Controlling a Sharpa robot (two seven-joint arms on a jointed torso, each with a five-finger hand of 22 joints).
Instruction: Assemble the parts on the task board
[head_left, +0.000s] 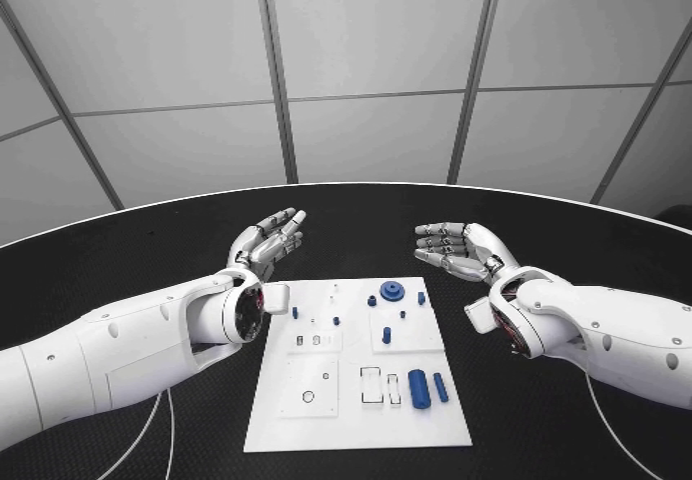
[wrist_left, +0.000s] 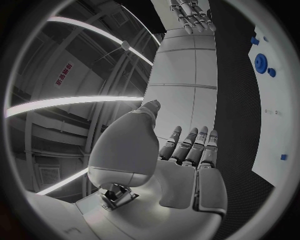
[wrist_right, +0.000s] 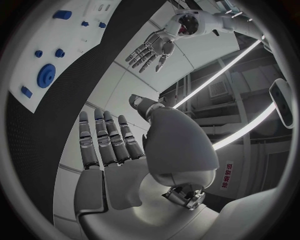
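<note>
The white task board (head_left: 358, 425) lies in the middle of the black table. On it sit a blue gear (head_left: 391, 290), small blue pegs (head_left: 421, 297) near the far end, and a blue cylinder (head_left: 417, 388) beside a thinner blue pin (head_left: 440, 387) near the front right. My left hand (head_left: 268, 240) hovers beyond the board's far left corner, fingers spread, holding nothing. My right hand (head_left: 462, 251) hovers beyond the far right corner, fingers slightly curled and apart, empty. The left wrist view shows the left hand (wrist_left: 190, 150), the gear (wrist_left: 260, 62) and the right hand (wrist_left: 192, 15). The right wrist view shows the right hand (wrist_right: 109, 145) and the gear (wrist_right: 46, 75).
The round black table (head_left: 577, 235) ends at a pale rim at the back. Thin cables (head_left: 162, 430) trail over the table at the near left and right. Bare tabletop lies between both hands beyond the board.
</note>
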